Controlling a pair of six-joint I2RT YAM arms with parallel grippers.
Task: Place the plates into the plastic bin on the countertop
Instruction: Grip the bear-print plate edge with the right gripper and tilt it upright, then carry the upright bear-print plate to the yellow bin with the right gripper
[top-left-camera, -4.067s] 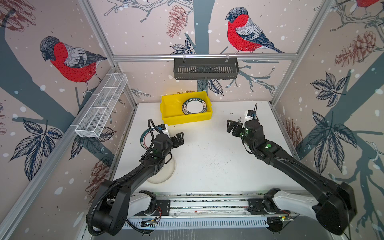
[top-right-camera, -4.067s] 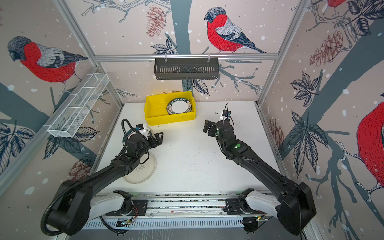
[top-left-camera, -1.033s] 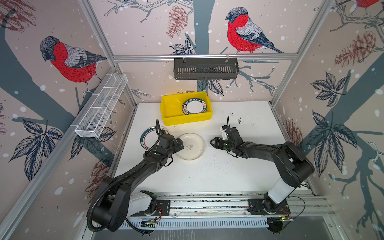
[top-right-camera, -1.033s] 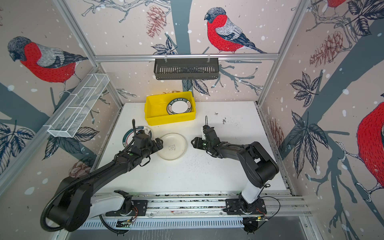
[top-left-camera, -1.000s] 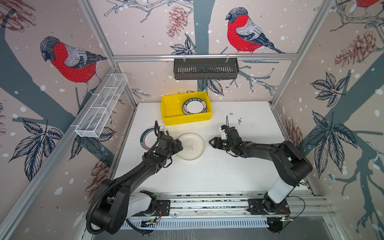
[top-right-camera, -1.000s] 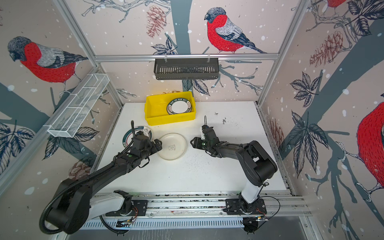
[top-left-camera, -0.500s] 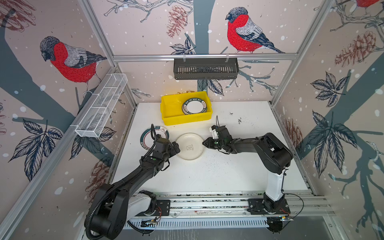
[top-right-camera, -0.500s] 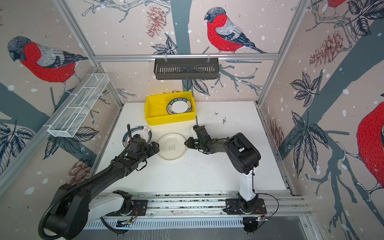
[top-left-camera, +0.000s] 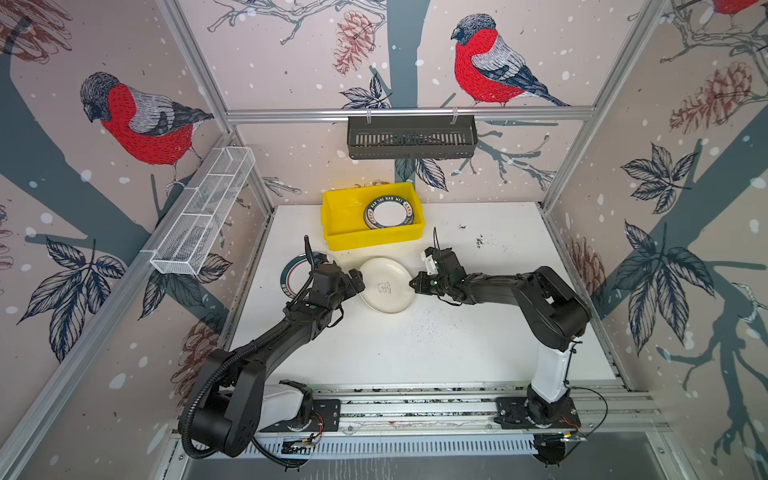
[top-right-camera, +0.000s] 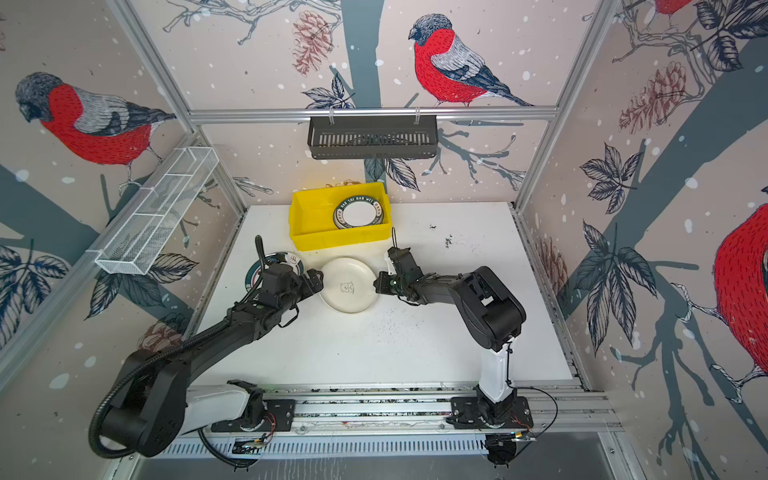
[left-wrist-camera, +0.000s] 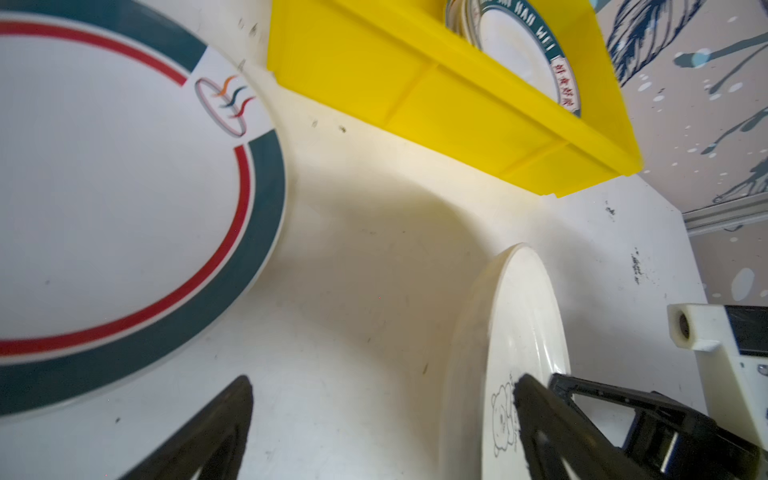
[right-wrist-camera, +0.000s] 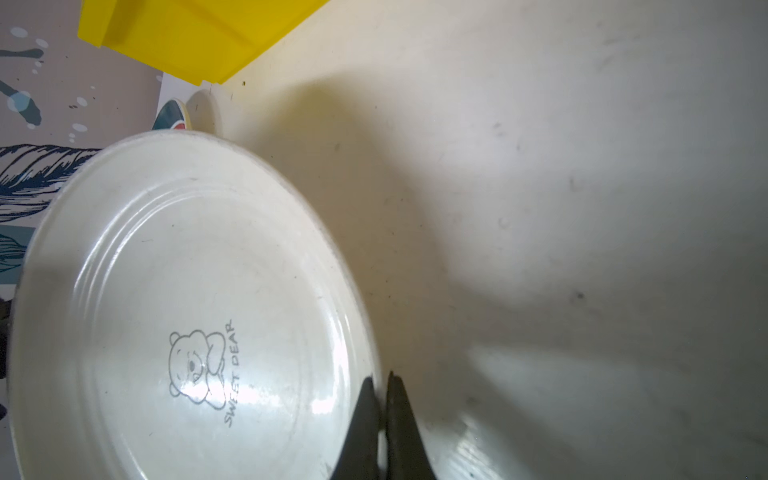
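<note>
A cream plate (top-left-camera: 386, 284) printed with a small bear is held tilted, its far side raised, just off the centre of the speckled countertop (top-left-camera: 457, 345), toward 11 o'clock. The right gripper (top-left-camera: 415, 285) is clamped thin on the rim at the plate's 3 o'clock edge, and the wrist view shows its two dark fingers (right-wrist-camera: 365, 415) almost together across that rim. The left gripper (top-left-camera: 354, 282) sits spread wide at the plate's 9 o'clock edge, gripping nothing, with one finger just over the rim. The yellow bin (top-left-camera: 374, 241) stands at the table's 12 o'clock, with stacked plates (top-left-camera: 388, 212) lettered in green filling its right half. A striped plate (top-left-camera: 291, 274) lies at 10 o'clock, partly under the left arm (top-left-camera: 282, 332). The hold looks slender. Pinched at a single point on its edge, the plate could swing down or slide free as it is lifted. Its far edge could snag the left gripper's open finger or clip the bin's near wall, which stands close at the plate's 12 o'clock. The right arm (top-left-camera: 548, 307) is folded tight, with its white base link upright at 5 o'clock, its elbow raised, and its forearm running low and nearly level toward 9 o'clock. The left arm stretches low over the table from 7 o'clock toward 1 o'clock.
</note>
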